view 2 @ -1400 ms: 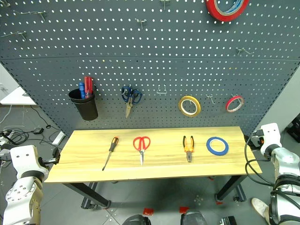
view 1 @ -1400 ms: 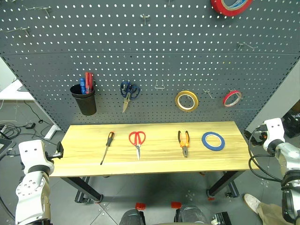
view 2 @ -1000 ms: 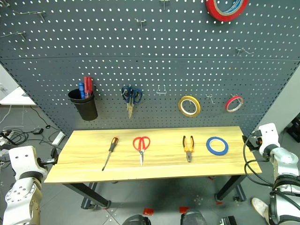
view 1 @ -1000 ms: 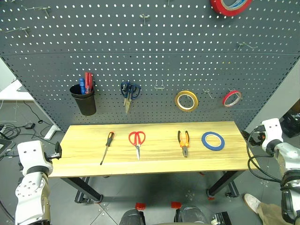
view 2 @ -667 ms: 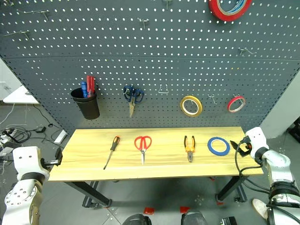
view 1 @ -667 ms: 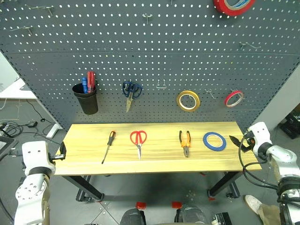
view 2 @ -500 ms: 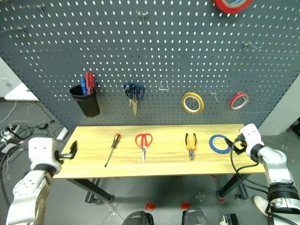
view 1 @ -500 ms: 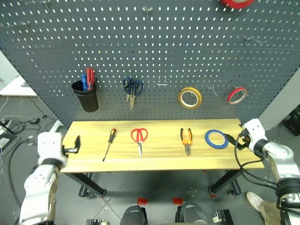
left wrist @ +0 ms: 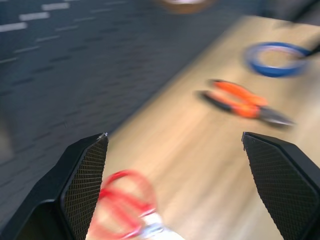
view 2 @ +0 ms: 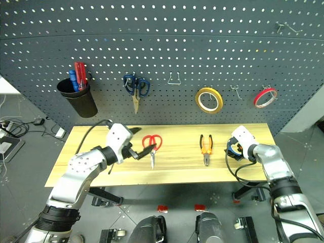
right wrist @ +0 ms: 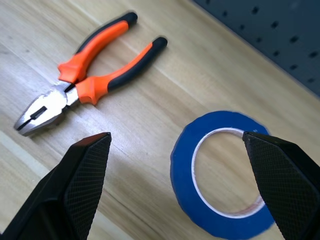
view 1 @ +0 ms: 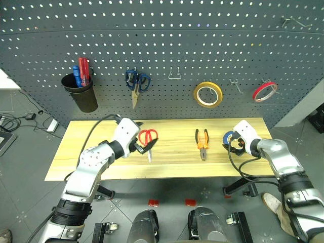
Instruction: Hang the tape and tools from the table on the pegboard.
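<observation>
Tape, blue, lies flat on the table beside the pliers; right gripper spread above it, left gripper spread over the red-handled scissors.

arms: silver-grey shells, white wrists | black cables | pincer fingers: black, mesh-textured
</observation>
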Available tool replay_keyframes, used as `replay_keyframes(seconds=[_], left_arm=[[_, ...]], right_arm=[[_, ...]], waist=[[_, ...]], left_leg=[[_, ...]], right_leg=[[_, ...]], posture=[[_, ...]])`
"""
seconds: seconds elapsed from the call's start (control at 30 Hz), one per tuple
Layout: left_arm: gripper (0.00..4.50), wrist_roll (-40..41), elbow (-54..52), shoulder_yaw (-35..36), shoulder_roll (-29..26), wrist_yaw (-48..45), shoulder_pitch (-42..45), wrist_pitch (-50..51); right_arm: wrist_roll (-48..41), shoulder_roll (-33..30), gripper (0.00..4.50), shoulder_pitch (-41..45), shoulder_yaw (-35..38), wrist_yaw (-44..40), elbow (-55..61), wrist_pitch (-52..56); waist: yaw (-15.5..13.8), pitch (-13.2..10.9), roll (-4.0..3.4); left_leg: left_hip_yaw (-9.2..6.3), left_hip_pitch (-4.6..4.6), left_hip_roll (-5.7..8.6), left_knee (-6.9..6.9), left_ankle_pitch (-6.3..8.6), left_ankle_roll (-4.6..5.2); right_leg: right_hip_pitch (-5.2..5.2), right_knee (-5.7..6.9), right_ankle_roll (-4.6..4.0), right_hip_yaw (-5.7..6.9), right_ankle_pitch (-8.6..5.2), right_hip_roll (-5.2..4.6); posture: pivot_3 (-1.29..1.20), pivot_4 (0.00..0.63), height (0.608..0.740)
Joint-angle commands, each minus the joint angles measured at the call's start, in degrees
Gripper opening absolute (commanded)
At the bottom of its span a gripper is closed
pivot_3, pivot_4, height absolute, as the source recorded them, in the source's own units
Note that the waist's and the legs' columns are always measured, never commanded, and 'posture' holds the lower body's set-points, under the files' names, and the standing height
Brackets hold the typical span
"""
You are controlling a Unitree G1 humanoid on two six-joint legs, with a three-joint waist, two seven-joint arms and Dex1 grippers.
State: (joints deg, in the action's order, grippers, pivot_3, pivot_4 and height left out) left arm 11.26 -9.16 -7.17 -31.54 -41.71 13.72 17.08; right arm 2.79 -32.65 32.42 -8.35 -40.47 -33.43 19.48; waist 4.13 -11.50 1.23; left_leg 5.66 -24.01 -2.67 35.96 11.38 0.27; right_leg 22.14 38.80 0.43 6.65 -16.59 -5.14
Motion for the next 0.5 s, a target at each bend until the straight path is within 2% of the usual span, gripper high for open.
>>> replay_keyframes(seconds=[0.03, 0.4, 0.5], left_arm=[[4.5, 0.5, -2.9, -3.3, -0.3, -4.9, 1.5, -1.2], [4.5, -2.5, -6.1, -7.3, 0.5, -5.5, 0.1, -2.1], [4.5, -2.5, -7.0, -7.0, 0.9, -5.0, -0.6, -2.1]], right_arm=[[2.4, 1.0, 4.49, 5.5, -1.5, -0.5, -9.4, -1.0], [8.7, 5.6, 4.49, 15.4, -5.3, 1.8, -31.7, -6.6], [9.9, 6.4, 3.92, 16.8, -5.6, 2.4, -34.9, -6.7]], waist=[[0.3, -0.6, 0.0], [0.6, -2.5, 0.02], [0.6, -2.6, 0.04]], left_leg=[[-0.01, -0.03, 0.01, 0.0, 0.0, 0.0], [0.06, -0.03, 0.01, 0.01, -0.02, -0.03], [0.09, -0.02, 0.0, 0.01, -0.06, -0.1]], right_leg=[[0.01, 0.0, 0.0, 0.02, 0.0, -0.01], [0.06, 0.06, 0.01, -0.08, 0.0, -0.03], [0.06, 0.06, 0.01, -0.12, 0.0, -0.03]], posture=[[-0.2, 0.229, 0.74], [-0.15, 0.259, 0.74], [-0.14, 0.261, 0.74]])
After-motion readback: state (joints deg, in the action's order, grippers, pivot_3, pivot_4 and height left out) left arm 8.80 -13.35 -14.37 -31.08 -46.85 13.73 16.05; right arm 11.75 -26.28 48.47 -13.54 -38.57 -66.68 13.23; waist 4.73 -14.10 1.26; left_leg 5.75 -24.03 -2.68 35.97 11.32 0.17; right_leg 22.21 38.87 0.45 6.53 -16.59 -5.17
